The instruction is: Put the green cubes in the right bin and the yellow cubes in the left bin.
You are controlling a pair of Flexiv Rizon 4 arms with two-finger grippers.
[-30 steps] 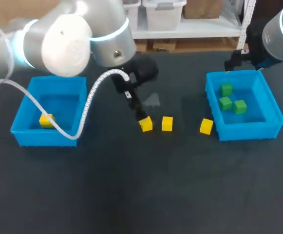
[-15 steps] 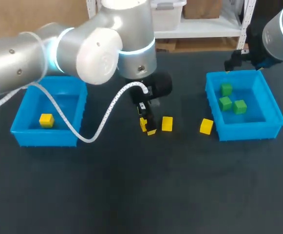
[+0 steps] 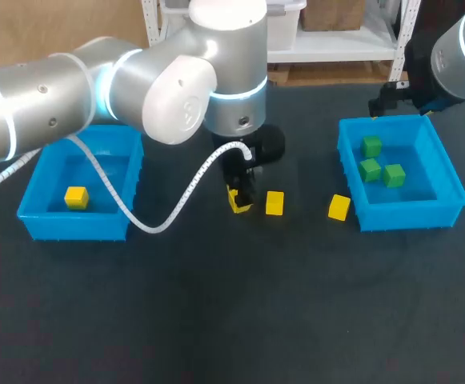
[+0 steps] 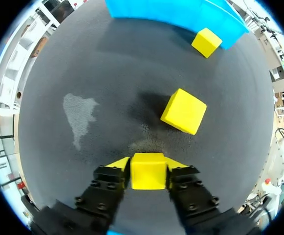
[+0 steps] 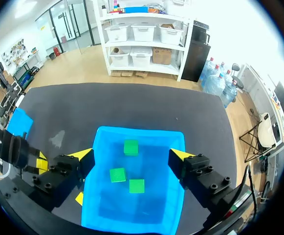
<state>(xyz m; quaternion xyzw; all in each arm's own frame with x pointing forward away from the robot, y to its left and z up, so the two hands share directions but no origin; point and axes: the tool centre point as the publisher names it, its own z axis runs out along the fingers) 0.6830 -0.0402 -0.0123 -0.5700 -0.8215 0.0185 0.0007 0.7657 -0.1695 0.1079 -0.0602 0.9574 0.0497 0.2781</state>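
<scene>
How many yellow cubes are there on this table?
4. One yellow cube lies in the left bin, one is held in the left gripper, one lies on the table just beside that, and one is by the right bin. None looks hidden.

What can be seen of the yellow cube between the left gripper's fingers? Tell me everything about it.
The yellow cube is a small, plain, bright yellow block with smooth matte faces, seemingly foam or plastic. It sits square between the yellow-tipped fingers of the left gripper, which press on two opposite sides. It is low over the dark table; whether it rests on it cannot be told. A second yellow cube lies just ahead, apart from it.
</scene>
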